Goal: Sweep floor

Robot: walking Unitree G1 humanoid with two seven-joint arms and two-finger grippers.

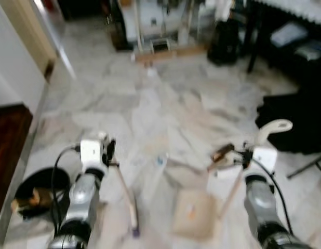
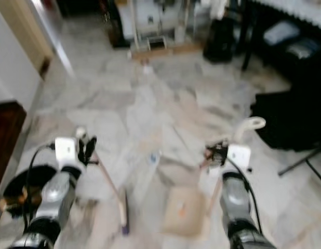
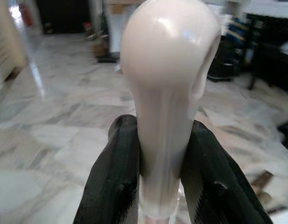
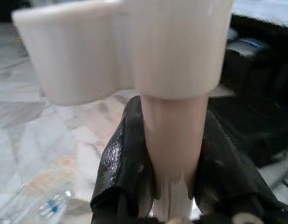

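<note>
My left gripper (image 1: 109, 153) is shut on the cream broom handle (image 3: 167, 70). The broom's thin stick (image 1: 126, 194) slants down to a small brush head (image 1: 133, 228) on the marble floor. My right gripper (image 1: 238, 155) is shut on the cream dustpan handle (image 4: 174, 140), just below its hooked top (image 1: 275, 127). The beige dustpan (image 1: 194, 211) rests on the floor between my arms. A clear plastic bottle (image 1: 159, 161) lies on the floor ahead of the pan and appears in the right wrist view as clear plastic litter (image 4: 46, 205). The views are blurred.
A round black bin (image 1: 38, 189) stands at my left by a dark wooden panel (image 1: 7, 145). A black bag (image 1: 295, 119) and a thin stand leg (image 1: 306, 166) lie at the right. A white appliance (image 1: 155, 21), a wooden plank (image 1: 171, 52) and a black table leg (image 1: 252, 46) are at the back.
</note>
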